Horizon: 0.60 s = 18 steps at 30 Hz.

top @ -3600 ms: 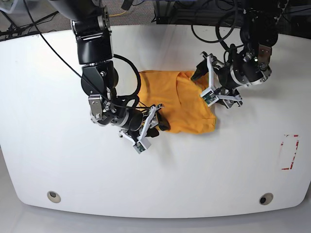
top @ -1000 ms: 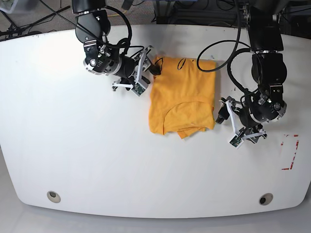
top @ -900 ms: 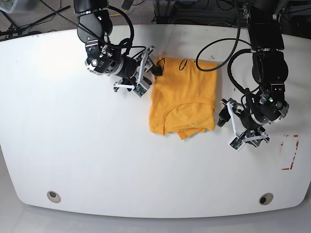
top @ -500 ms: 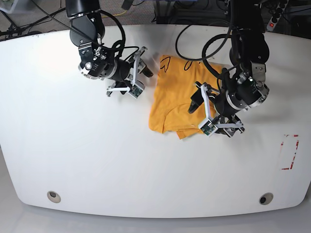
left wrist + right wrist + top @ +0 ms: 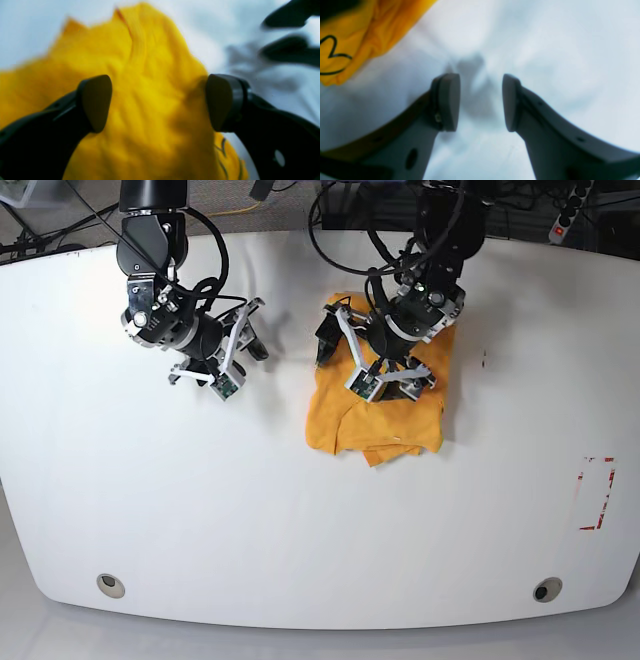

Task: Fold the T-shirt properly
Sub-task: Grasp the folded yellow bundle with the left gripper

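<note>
Counting from the left of the base view: one white table (image 5: 150,520), two arms, two grippers, one T-shirt. First comes the right gripper (image 5: 248,332), hanging over bare table just left of the shirt. Its two grey fingers (image 5: 447,100) are partly apart and hold nothing; only white table shows between them. A corner of the shirt with a thin black line peeks in at the top left of its wrist view.

Next is the T-shirt (image 5: 400,415), orange-yellow and wrinkled, folded into a small upright block near the middle of the table, toward the far edge. Its bottom edge is bumpy.

Over the top half of the shirt sits the left gripper (image 5: 340,345). Its two black fingers (image 5: 96,102) are spread wide, with yellow cloth seen between them, and they are not pinching it.

On the far right of the table is one red-marked rectangle (image 5: 596,492).

A second ago the left gripper was by the shirt's right side and less open; now it is over the shirt. The right gripper was near the shirt's top left corner; now it has pulled away to the left. The shirt has stayed in place.
</note>
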Each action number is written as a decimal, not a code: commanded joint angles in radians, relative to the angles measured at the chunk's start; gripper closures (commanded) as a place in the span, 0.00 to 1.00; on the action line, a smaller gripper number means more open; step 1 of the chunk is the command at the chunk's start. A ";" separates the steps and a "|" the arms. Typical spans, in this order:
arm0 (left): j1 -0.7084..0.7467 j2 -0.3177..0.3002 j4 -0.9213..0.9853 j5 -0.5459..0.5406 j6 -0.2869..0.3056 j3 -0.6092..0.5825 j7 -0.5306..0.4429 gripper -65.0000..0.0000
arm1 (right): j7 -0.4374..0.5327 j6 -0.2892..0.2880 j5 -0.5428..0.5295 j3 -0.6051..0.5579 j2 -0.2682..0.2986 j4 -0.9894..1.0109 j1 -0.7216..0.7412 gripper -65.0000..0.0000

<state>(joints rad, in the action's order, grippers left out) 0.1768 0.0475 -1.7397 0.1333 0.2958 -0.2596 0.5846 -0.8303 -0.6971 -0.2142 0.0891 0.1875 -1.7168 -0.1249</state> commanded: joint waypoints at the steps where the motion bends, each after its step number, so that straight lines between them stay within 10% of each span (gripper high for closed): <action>1: -0.003 0.019 0.034 0.015 -0.034 0.001 -0.084 0.14 | 0.022 -0.001 -0.015 0.038 0.005 -0.015 0.012 0.61; 7: 0.050 0.013 0.129 0.041 -0.134 0.007 -0.285 0.15 | 0.021 -0.001 -0.015 0.074 0.011 -0.015 0.011 0.61; 18: 0.074 -0.008 -0.069 0.036 -0.137 0.076 -0.292 0.15 | 0.021 -0.001 -0.015 0.074 0.007 -0.015 0.011 0.61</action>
<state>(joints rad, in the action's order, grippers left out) 0.2577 0.0326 -1.7763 0.1730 0.1635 -0.1856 0.3195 -0.8314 -0.6971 -0.2134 0.1593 0.1890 -1.7138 -0.1284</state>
